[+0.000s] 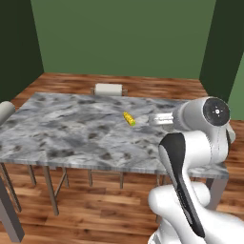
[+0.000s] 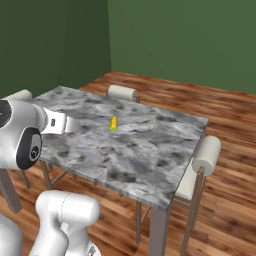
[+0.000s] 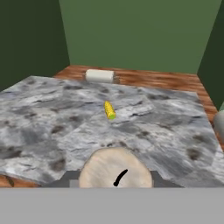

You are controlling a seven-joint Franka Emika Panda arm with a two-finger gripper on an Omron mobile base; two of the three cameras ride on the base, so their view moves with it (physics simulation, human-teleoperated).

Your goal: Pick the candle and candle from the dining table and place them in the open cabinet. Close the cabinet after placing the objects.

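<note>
Above the dining table's (image 1: 71, 138) near edge, gripper (image 3: 114, 183) pinching a cream candle (image 3: 114, 168).
Marble top mostly bare, open room on all sides. Yellow corn cob (image 1: 128, 118) lies mid-table, well apart. Padded chairs (image 2: 200, 165) stand at the far and side edges. Candle top is round, dark curved wick, held between jaws drawn in on it.

I can read no text, label, brand or number anywhere in my views. The dining table (image 1: 71, 128) bears only its marbled pattern and the yellow corn cob.
</note>
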